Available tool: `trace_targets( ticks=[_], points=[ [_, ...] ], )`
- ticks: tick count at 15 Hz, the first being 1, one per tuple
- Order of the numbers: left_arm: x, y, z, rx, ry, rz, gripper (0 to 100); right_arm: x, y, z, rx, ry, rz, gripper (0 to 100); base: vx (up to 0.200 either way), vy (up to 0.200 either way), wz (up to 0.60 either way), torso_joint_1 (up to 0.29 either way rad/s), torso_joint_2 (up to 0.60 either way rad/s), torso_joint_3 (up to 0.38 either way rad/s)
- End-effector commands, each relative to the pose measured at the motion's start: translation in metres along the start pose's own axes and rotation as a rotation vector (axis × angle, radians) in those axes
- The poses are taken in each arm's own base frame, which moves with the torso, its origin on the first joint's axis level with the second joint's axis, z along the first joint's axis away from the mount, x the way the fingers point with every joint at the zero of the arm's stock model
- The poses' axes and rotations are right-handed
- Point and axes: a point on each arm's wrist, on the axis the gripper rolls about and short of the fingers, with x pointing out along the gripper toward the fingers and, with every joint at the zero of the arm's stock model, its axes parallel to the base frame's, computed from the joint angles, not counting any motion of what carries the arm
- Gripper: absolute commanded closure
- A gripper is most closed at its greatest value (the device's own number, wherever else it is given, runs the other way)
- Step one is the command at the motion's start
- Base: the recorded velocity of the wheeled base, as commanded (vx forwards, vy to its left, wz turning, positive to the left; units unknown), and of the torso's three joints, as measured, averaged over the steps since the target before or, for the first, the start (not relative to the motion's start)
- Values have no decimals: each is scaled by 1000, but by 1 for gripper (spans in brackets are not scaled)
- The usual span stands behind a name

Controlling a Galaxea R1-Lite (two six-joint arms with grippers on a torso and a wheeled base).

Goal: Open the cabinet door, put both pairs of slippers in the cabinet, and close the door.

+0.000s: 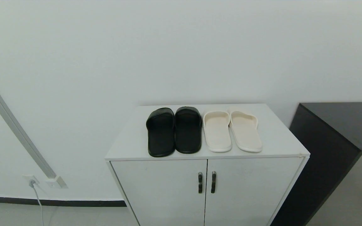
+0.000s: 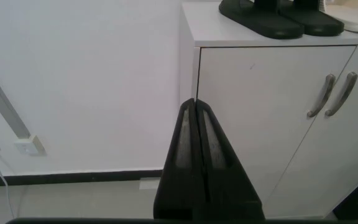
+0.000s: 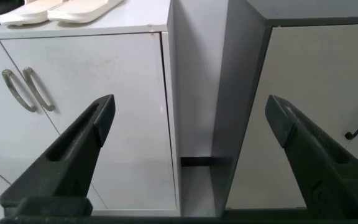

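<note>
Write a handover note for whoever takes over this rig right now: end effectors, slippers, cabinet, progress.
Left end effector: shut, empty, short of the white two-door cabinet. Right end effector: open, empty, also clear of it.
Pair of black slide slippers and pair of cream slippers lie side by side on the cabinet top. Both doors shut; metal bar handles untouched.
Done: nothing. Left: open a door, load both pairs, close.

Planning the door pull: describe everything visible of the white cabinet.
The white cabinet looks like matte board: flat top, two doors, both shut. Two dark vertical bar handles flank the middle seam. It stands against the wall, a narrow gap from a dark cabinet. A black slipper pair and a cream pair lie on top.
</note>
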Motion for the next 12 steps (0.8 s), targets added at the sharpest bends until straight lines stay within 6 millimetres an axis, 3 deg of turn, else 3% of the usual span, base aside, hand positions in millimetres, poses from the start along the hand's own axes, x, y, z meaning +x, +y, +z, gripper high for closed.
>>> trace_targets(
  ticks=[1, 8, 9, 10, 11, 12],
  points=[
    [0, 0, 0, 0, 1, 0, 100, 0, 0, 0, 0, -1, 2, 0, 0, 0, 0, 0, 0, 0],
    [0, 0, 0, -6, 1, 0, 100, 3, 0, 0, -14, 40, 32, 0, 0, 0, 0, 0, 0, 0],
    [0, 0, 0, -11, 1, 2, 100, 0, 0, 9, -25, -12, 18, 0, 0, 0, 0, 0, 0, 0],
    [0, 0, 0, -8, 1, 0, 100, -6, 0, 64, 44, -89, 30, 0, 0, 0, 0, 0, 0, 0],
    [0, 0, 0, -11, 1, 2, 100, -1, 0, 65, 107, -5, 31, 0, 0, 0, 0, 0, 0, 0],
    [0, 0, 0, -14, 0, 5, 100, 3, 0, 48, -16, 89, 40, 0, 0, 0, 0, 0, 0, 0]
  ],
)
